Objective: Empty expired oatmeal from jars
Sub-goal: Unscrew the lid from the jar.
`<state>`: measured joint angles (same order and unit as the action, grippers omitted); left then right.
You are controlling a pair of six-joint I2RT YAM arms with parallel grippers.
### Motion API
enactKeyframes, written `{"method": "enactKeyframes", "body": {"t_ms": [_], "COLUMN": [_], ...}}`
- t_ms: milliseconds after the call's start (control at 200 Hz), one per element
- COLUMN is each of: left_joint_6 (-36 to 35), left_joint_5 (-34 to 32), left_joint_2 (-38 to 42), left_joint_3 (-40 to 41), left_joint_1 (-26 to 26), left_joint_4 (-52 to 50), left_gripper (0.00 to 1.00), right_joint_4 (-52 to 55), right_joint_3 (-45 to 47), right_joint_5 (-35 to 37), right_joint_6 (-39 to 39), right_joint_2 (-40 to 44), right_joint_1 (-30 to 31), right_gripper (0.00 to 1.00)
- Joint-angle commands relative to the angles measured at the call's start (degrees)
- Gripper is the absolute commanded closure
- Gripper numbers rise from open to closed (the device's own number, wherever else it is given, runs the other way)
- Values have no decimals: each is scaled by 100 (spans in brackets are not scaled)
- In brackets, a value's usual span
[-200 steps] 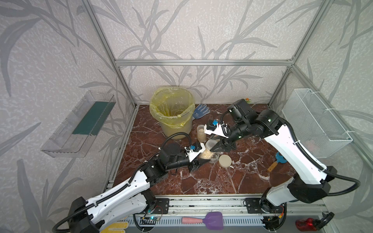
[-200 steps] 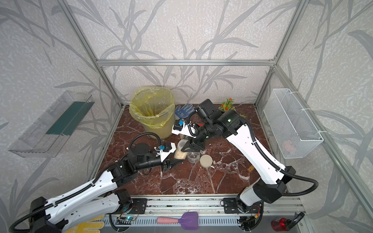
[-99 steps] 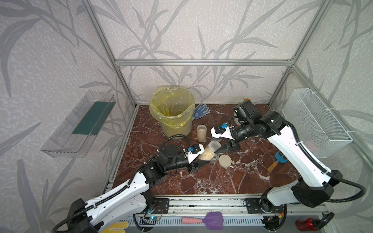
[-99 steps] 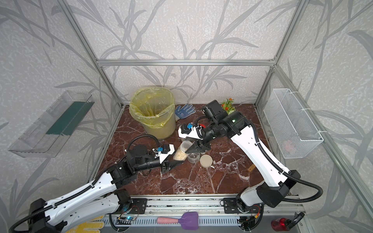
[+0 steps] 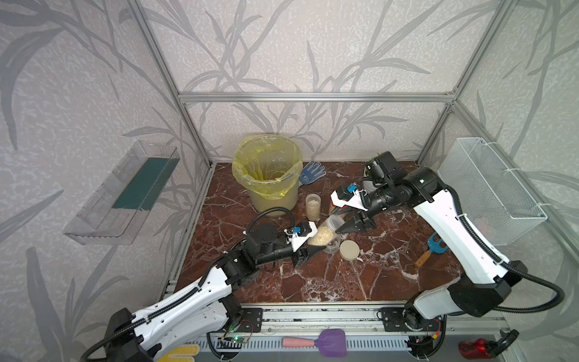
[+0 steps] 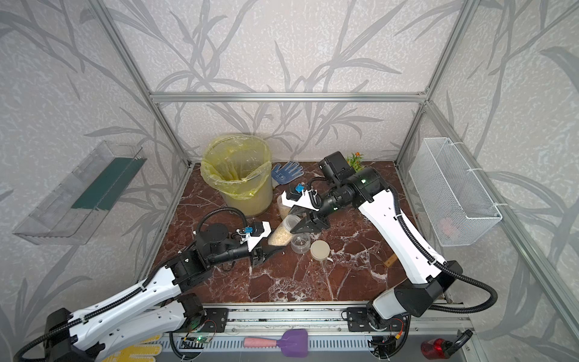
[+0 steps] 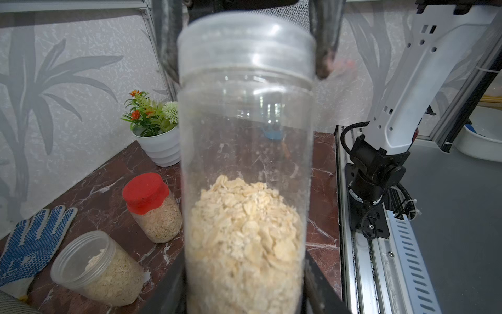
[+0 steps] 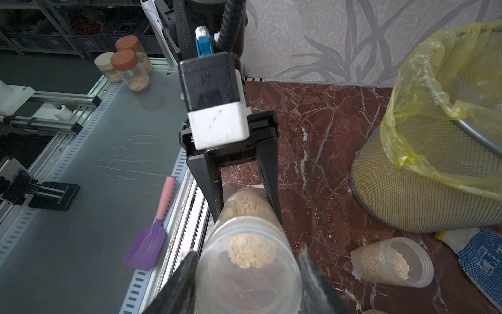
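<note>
As the lid is on: you are at the unscrewing step, by my reading; nothing can pour yet.
Jar: in mid-air over the middle of the floor, tilted, with its lid end raised toward 1 o'clock in both top views.
Oatmeal: heaped in the jar's lower half; the upper half is bare.
Left gripper: fingers clamped on the jar's lower body, round the filled end. That reads as your anchor, so the body cannot spin.
Right gripper: fingers set on either side of the lid and pressed to its rim, as far as the wrist views show. That reads as your twisting hand.
Tilt: it keeps the flakes at the base, away from the mouth, so you should lose none when the lid comes free.
Bin: at 11 o'clock from the jar, near, with its mouth open. Opening this close leaves you a short carry.
Squat jar: at 4 o'clock, just beside the held jar; it looks empty. Its beige lid lies flat just beyond it. I judge that one done.
Slim jar: upright at 12 o'clock, oatmeal inside.
Red-capped jar: near the slim jar, capped and filled.
Risk: if your left grip is light, the whole jar may turn with the lid.
</note>
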<state>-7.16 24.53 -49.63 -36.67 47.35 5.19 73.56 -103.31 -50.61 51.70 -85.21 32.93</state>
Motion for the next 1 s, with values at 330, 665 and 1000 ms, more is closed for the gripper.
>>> {"method": "enactKeyframes", "body": {"t_ms": [330,665,1000], "left_joint_6": [380,539,763], "left_joint_5": [233,708,1471], "left_joint_2": [-6,-222,-505], "left_joint_3": [19,-198,-679], "left_joint_1": [-585,-595,-526], "left_joint_4": [-540,-441,5], "left_gripper": [100,100,100], "right_joint_4": [461,-26,-721], "right_joint_3": [374,562,846], "right_joint_5": [-1520,-1403,-997], "right_joint_6": [1062,703,152], "right_joint_2": [842,907,941], "right_joint_1": [-551,-413,79], "right_gripper": [100,100,100]}}
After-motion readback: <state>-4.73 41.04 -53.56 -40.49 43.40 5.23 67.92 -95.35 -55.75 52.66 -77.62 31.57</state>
